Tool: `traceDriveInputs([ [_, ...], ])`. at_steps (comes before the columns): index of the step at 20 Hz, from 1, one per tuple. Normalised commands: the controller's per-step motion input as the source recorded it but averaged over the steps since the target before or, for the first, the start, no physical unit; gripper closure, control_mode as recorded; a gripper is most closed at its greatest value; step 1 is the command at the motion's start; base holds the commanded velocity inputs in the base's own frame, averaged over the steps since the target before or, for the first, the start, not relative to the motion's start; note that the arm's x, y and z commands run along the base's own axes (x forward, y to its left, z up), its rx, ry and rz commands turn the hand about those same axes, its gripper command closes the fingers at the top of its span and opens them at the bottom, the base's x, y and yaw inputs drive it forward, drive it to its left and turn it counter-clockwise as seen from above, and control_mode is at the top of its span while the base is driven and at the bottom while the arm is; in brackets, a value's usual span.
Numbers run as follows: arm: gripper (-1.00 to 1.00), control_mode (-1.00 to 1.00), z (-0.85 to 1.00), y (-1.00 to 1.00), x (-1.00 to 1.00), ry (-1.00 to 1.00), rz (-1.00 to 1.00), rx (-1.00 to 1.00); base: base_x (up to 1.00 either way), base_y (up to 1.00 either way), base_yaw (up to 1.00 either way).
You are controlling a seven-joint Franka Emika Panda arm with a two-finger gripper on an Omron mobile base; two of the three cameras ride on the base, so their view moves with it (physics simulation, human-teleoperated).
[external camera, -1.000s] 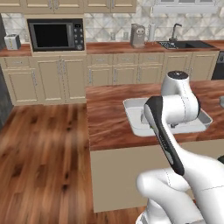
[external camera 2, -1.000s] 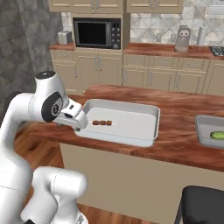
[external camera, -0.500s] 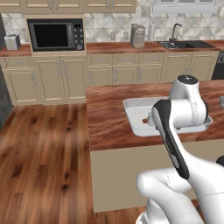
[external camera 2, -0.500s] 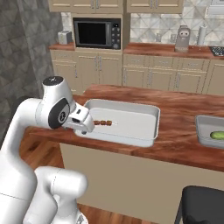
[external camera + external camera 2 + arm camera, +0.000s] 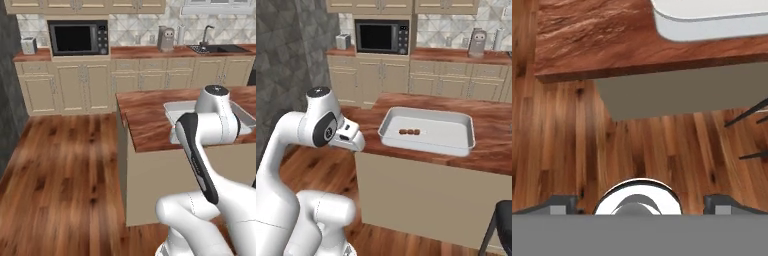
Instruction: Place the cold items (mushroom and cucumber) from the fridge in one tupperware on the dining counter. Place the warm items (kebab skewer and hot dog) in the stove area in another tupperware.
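- Now the kebab skewer point(image 5: 409, 132) lies inside the white tub point(image 5: 428, 131) on the island counter point(image 5: 491, 150), so one of the warm items looks delivered.
- By my reading the hot dog is what this tub lacks, and I cannot spot it anywhere; the stove area must be off to one side.
- Next move, I'd judge: drive the base away from the island, find the hot dog, come down over it with the pincer spread, then close.
- Meanwhile the arm is folded in tight, its elbow high, its hand tucked close to the counter's near corner in the right base view.
- From the hand camera, the pincer point(image 5: 637, 200) points down at the wood floor point(image 5: 567, 150), just off the counter's edge, with the tub's corner near the top.
- Fingers point(image 5: 722, 202) stand wide apart at the bottom corners, nothing between them: released and empty.
- Behind, the microwave point(image 5: 79, 37) sits on the wall counter.
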Motion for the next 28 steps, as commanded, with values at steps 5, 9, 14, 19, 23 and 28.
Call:
traceDriveInputs([
  [5,-1.00,1.00,0.00,0.00,0.00,0.00,0.00,0.00,-0.04,1.00,0.03],
  [9,-1.00,1.00,0.00,0.00,0.00,0.00,0.00,0.00,0.26,1.00,0.00],
  [14,-1.00,1.00,0.00,0.00,0.00,0.00,0.00,0.00,0.59,1.00,0.00],
  [19,-1.00,1.00,0.00,0.00,0.00,0.00,0.00,0.00,1.00,1.00,-0.02],
  [23,-1.00,1.00,0.00,0.00,0.00,0.00,0.00,0.00,1.00,0.53,-0.18],
  [28,-1.00,1.00,0.00,0.00,0.00,0.00,0.00,0.00,1.00,0.62,-0.21],
])
